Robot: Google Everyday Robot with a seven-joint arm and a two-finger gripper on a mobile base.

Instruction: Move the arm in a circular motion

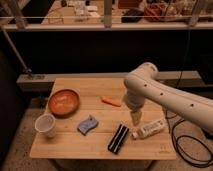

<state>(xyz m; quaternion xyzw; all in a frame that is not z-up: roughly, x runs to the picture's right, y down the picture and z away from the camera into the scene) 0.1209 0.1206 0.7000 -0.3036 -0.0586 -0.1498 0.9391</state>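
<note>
The white arm (165, 95) of thick rounded segments with small dark dots reaches in from the right over the wooden table (90, 145). It bends down at a rounded elbow and ends in a short tan tapered gripper (135, 119). The gripper hangs well above the table's right middle, between the orange carrot (111, 101) and the white bottle (149, 129). It holds nothing that I can see.
On the table lie an orange bowl (63, 102), a white paper cup (46, 125), a blue sponge (88, 124) and a black bar-shaped object (118, 138). A black cable (182, 145) runs on the floor at the right. A dark counter and rails stand behind.
</note>
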